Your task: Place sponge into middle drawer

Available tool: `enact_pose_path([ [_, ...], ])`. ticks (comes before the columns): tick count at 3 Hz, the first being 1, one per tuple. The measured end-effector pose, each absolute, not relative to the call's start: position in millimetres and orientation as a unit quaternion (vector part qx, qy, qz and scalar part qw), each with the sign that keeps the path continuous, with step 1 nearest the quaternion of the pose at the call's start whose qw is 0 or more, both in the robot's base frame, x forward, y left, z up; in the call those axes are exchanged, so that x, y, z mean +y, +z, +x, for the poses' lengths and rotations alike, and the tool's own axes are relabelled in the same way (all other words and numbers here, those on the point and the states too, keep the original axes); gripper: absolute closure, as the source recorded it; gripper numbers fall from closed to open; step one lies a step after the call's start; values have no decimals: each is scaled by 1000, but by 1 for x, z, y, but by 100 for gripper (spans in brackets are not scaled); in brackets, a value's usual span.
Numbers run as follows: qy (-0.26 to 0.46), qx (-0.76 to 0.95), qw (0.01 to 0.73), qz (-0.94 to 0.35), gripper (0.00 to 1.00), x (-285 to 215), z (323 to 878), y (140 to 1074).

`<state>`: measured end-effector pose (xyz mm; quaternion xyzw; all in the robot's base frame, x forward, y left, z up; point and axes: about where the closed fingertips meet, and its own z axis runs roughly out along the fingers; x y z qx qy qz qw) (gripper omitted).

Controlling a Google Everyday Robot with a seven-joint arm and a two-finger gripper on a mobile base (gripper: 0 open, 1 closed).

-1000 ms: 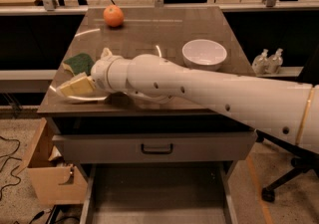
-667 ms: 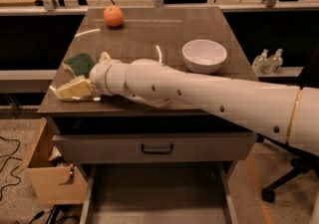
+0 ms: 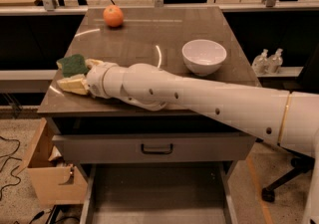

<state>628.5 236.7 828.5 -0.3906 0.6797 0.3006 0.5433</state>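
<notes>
The sponge (image 3: 73, 63), dark green on top, lies on the left part of the cabinet top. My gripper (image 3: 75, 74) reaches in from the right at counter height. It is open, with one pale finger (image 3: 71, 85) in front of the sponge and the other finger (image 3: 94, 61) just behind it. The sponge sits at the mouth of the gap. The middle drawer (image 3: 87, 194) is pulled out below the cabinet, its dark floor bare. My white arm (image 3: 209, 101) stretches across the front of the cabinet top.
An orange fruit (image 3: 113, 16) sits at the back left of the top, and a white bowl (image 3: 204, 56) at the right. The top drawer front with its dark handle (image 3: 156, 148) is closed. A cardboard box (image 3: 45, 173) stands on the floor at left.
My arm and gripper have shifted slightly left along the cabinet top, closing in on the sponge. The sponge has moved slightly left.
</notes>
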Motion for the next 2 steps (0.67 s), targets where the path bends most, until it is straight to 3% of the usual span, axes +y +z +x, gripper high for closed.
enact_pose_path([
  [2, 302, 679, 543, -392, 88, 239, 627, 829],
])
